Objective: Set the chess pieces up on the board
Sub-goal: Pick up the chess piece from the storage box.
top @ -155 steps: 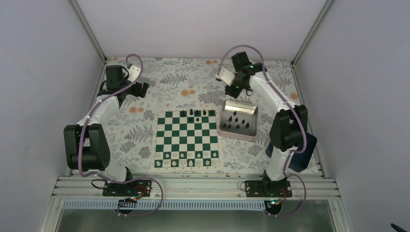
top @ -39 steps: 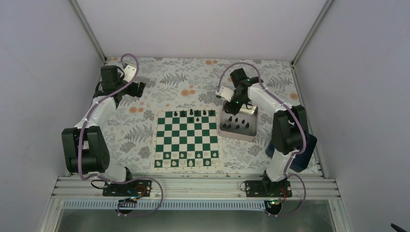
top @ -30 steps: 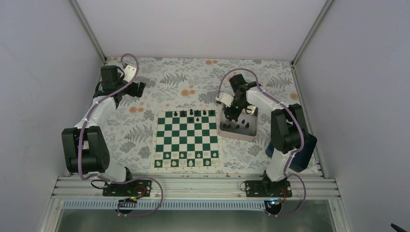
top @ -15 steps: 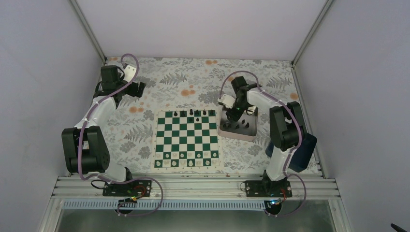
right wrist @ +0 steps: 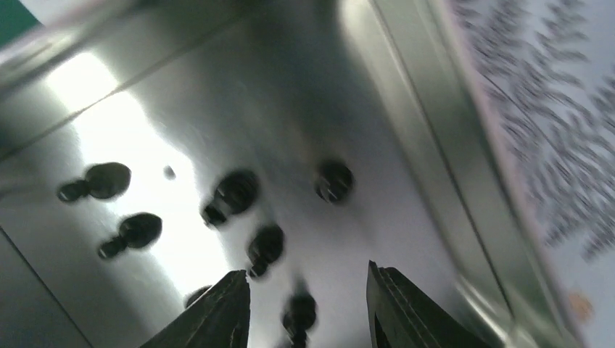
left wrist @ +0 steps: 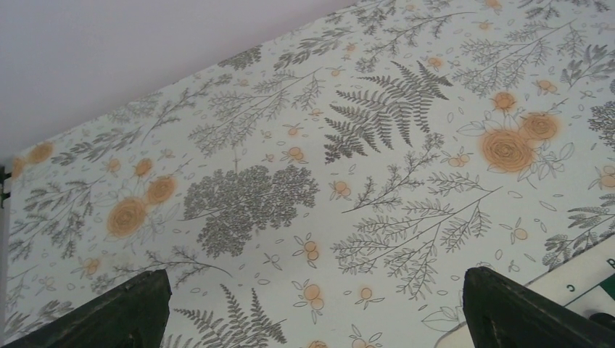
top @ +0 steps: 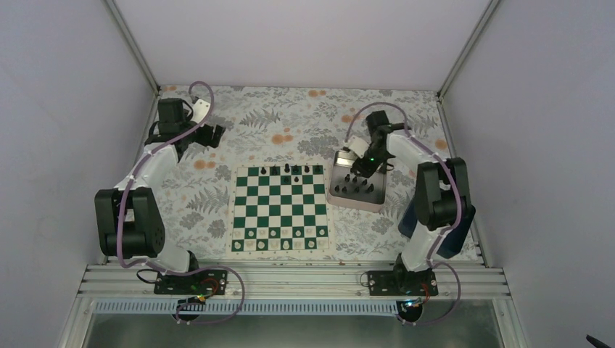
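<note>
I look in on a worktop (top: 239,123) spread with a pale cloth (left wrist: 254,203) printed with grey ferns and orange flowers. Plain lilac-grey panels close it in: a back wall (top: 304,43) beyond its far edge and side walls (top: 58,109) to its left and right. Slanting aluminium posts (top: 133,47) rise from the worktop's far corners. A ribbed aluminium rail (top: 290,279) runs along its near edge. The light is soft and even.

lab test cell — white enclosure walls (top: 304,43), aluminium rail (top: 290,279), floral tabletop (top: 290,116)
</note>
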Robot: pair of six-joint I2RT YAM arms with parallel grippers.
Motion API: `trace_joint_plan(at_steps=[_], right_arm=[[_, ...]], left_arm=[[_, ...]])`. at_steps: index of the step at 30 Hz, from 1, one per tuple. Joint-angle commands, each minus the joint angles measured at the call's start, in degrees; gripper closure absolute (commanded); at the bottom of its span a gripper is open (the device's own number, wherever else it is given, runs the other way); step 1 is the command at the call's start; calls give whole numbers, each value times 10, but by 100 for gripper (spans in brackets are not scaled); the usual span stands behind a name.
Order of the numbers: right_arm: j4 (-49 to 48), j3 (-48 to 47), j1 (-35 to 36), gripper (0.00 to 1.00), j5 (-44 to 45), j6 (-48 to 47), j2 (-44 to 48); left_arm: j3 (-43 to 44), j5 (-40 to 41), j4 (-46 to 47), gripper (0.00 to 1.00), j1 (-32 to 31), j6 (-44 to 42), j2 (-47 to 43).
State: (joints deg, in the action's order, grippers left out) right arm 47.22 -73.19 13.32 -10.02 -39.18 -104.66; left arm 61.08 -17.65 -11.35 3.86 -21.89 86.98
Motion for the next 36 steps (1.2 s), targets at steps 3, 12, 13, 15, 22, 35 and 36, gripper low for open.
trace_joint_plan(at_steps=[3, 12, 13, 15, 22, 35, 36], right_arm=[[45, 23, -54, 55, -4, -19, 66], [77, 50, -71, 55, 5, -15, 89], [78, 53, -72, 55, 6, -14, 89], [82, 58, -72, 55, 9, -13, 89], [76, 72, -73, 57, 13, -12, 81], [31, 82, -71, 64, 19, -11, 35], [26, 82, -71, 65, 19, -12, 35]], left_arm=[[11, 3, 7, 0, -8, -8, 10], [7, 2, 7, 0, -8, -7, 9], [7, 3, 7, 0, -8, -7, 8], [6, 3, 8, 0, -8, -7, 10], [6, 2, 8, 0, -8, -5, 10], [5, 5, 8, 0, -8, -5, 12], [5, 5, 8, 0, -8, -5, 12]])
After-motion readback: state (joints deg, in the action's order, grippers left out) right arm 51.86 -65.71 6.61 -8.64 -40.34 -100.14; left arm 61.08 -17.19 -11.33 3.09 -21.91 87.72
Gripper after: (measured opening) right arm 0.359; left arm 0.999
